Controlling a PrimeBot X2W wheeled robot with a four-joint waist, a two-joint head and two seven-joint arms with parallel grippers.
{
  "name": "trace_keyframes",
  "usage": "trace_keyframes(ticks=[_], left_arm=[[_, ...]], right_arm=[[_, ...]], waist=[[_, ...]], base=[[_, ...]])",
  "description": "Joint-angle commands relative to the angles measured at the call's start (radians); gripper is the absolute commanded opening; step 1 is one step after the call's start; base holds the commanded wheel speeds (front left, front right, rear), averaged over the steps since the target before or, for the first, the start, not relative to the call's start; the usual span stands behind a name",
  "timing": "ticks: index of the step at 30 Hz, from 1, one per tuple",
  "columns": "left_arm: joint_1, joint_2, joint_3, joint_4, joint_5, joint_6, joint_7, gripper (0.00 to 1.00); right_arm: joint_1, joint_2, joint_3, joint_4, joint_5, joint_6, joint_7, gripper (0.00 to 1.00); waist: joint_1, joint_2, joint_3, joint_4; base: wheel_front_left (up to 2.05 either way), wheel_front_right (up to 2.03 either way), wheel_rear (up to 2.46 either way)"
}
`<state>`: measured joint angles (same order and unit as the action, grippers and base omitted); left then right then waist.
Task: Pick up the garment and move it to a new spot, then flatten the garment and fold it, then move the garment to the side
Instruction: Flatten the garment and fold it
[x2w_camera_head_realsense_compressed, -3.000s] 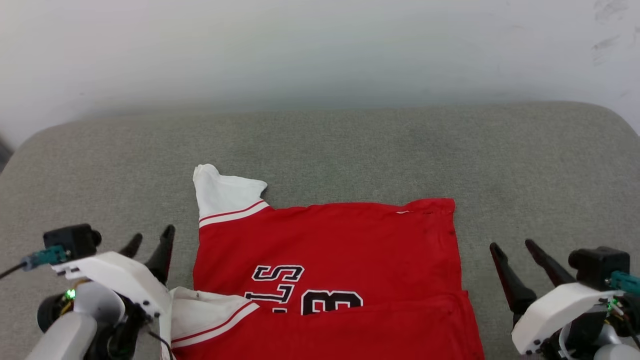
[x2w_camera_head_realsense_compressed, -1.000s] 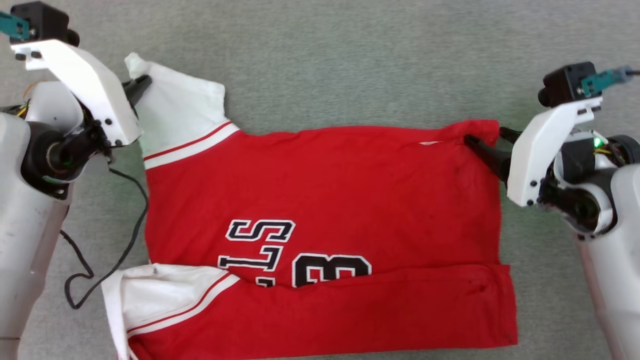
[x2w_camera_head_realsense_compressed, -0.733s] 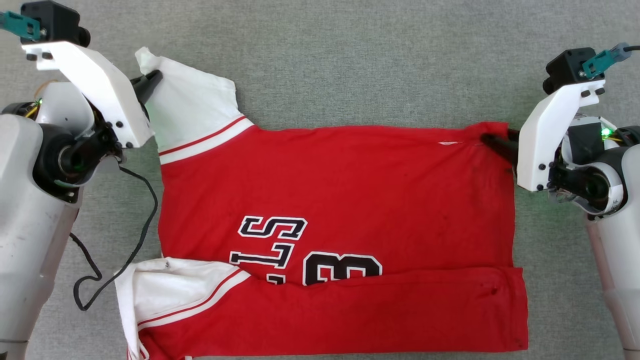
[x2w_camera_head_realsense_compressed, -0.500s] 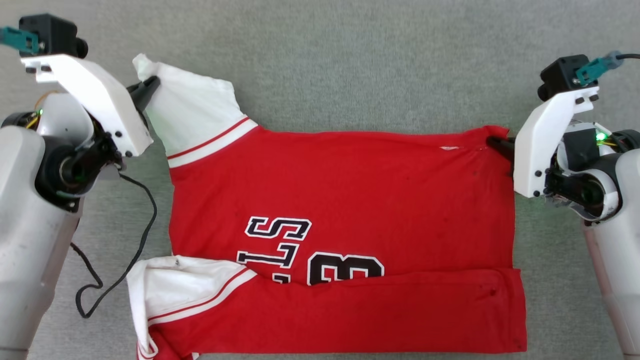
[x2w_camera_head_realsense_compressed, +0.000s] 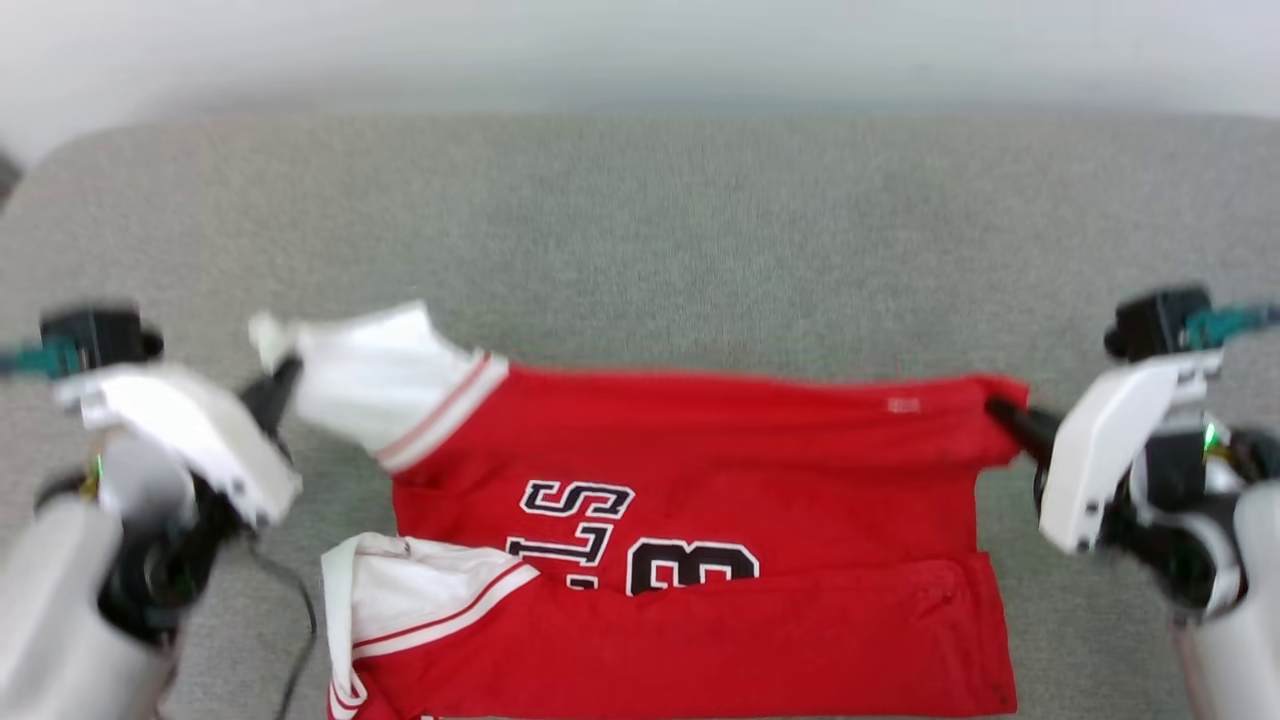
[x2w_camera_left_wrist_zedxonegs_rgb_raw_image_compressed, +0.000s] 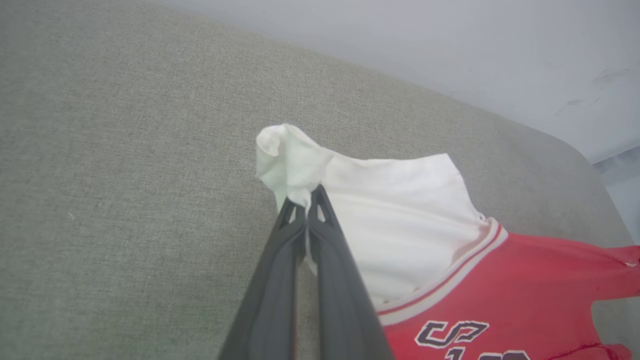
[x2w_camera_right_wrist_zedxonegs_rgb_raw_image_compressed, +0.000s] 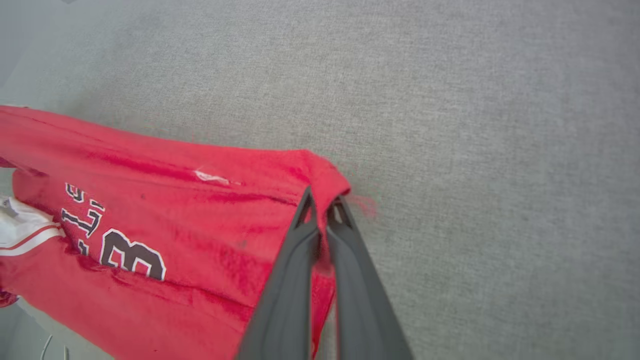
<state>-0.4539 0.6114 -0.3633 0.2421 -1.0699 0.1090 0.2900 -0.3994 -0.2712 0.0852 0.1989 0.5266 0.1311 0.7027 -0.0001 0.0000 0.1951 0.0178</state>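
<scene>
1. Where its two dark fingers meet, the left tool (x2w_camera_left_wrist_zedxonegs_rgb_raw_image_compressed: 306, 197) is clenched on the white corner of the garment (x2w_camera_head_realsense_compressed: 700, 460). A bunched tip of cloth pokes out past the fingertips.
2. Right tool (x2w_camera_right_wrist_zedxonegs_rgb_raw_image_compressed: 322, 200): clenched likewise, fingers closed on the garment's far red corner, with a small fold of red cloth wrapped over the tips.
3. Between the two tools the garment's far edge runs as a taut band and appears raised off the grey fabric surface (x2w_camera_head_realsense_compressed: 640, 230). The white panel with striped trim hangs from the left tool, the red corner from the right.
4. Nearer the robot the garment lies on the surface with its black, white-outlined lettering and a numeral facing up. A folded red band crosses its near edge, and a second white panel lies at the near left.
5. Behind the surface stands a pale wall (x2w_camera_head_realsense_compressed: 640, 40).
</scene>
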Motion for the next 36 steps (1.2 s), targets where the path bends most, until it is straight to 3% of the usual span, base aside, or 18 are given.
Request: trace_keyframes(ticks=[1,9,10,11,12,18,27,36], left_arm=[[0.05,-0.001,0.011,-0.013,-0.012,0.013,-0.015,0.0],[0.312,-0.053,0.032,-0.041,-0.096,0.051,-0.065,0.0],[0.33,-0.064,0.025,-0.034,-0.101,0.048,-0.065,0.1],[0.343,-0.076,0.019,-0.025,-0.103,0.046,-0.067,0.38],[0.351,-0.087,0.014,-0.017,-0.112,0.041,-0.068,0.99],[0.356,-0.13,0.013,0.04,-0.077,0.026,-0.163,1.0],[0.342,-0.106,0.024,-0.038,0.084,0.066,-0.387,1.0],[0.326,-0.109,-0.007,-0.174,0.272,0.142,-0.527,1.0]], right_arm=[[0.044,0.007,-0.007,-0.01,0.0,-0.001,-0.011,0.0],[0.236,0.06,-0.05,-0.019,0.007,-0.001,-0.085,0.0],[0.253,0.065,-0.05,-0.011,0.004,-0.001,-0.094,0.05],[0.271,0.076,-0.052,0.002,0.007,-0.001,-0.102,0.37],[0.283,0.079,-0.048,0.012,0.011,-0.001,-0.111,1.0],[0.352,0.085,-0.024,0.034,0.017,-0.001,-0.173,1.0],[0.414,0.017,-0.013,-0.135,0.013,-0.001,-0.2,1.0],[0.4,0.032,-0.166,-0.227,-0.022,-0.001,-0.003,1.0]], waist=[[0.0001,0.0,-0.041,0.005],[0.0001,0.0,-0.054,0.005],[0.0001,0.0,-0.053,0.004],[0.0001,0.0,-0.052,0.004],[0.0001,0.0,-0.051,0.004],[0.0001,0.0,-0.067,-0.001],[0.0001,0.0,-0.131,-0.014],[0.0001,0.0,-0.16,0.008]], base=[[0.0,0.0,0.0],[0.0,0.0,0.0],[0.0,0.0,0.0],[0.0,0.0,0.0],[0.0,0.0,0.0],[0.0,0.0,0.0],[0.0,0.0,0.0],[0.0,0.0,0.0]])
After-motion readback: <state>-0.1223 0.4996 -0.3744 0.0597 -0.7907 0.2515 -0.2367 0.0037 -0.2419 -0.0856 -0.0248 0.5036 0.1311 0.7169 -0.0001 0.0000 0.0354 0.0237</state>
